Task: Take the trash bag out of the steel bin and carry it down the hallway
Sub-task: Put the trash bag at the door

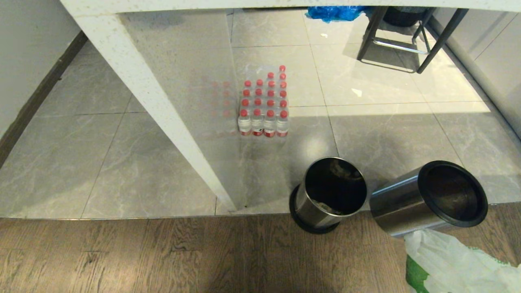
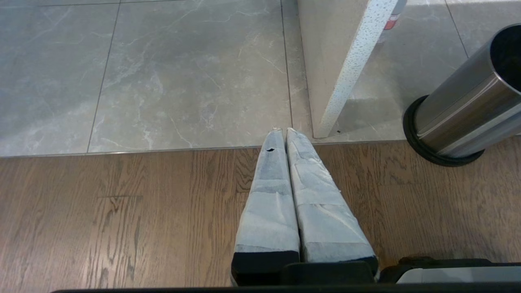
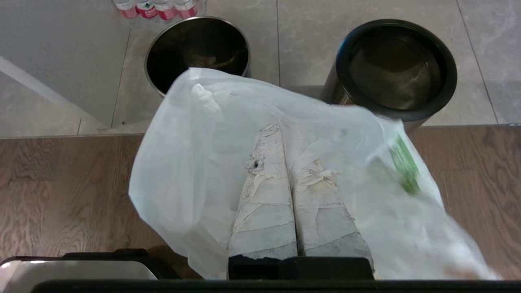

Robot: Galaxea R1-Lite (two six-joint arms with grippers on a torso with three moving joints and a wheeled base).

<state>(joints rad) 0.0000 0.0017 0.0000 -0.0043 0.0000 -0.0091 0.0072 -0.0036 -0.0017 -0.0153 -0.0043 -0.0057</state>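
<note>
Gripping the trash bag (image 3: 195,162) between closed fingers, the right hand (image 3: 285,134) holds it clear of the steel bin (image 3: 395,69), ready for carrying; the left hand (image 2: 283,131) hangs shut and empty.

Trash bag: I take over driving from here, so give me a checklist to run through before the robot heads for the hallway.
1. Trash bag out of the steel bin: ok, it hangs clear of the black rim.
2. Right gripper shut on the bag: ok, fingers pressed together with plastic draped around them.
3. How firmly the plastic is pinched: cannot tell, the bag hides the contact.
4. Left gripper parked: ok, shut and empty above the wood floor.
5. Second bin, the one without a black rim, upright: ok, beside the steel bin.
6. Route: not ok, the water bottle pack and a white counter leg stand ahead.
</note>
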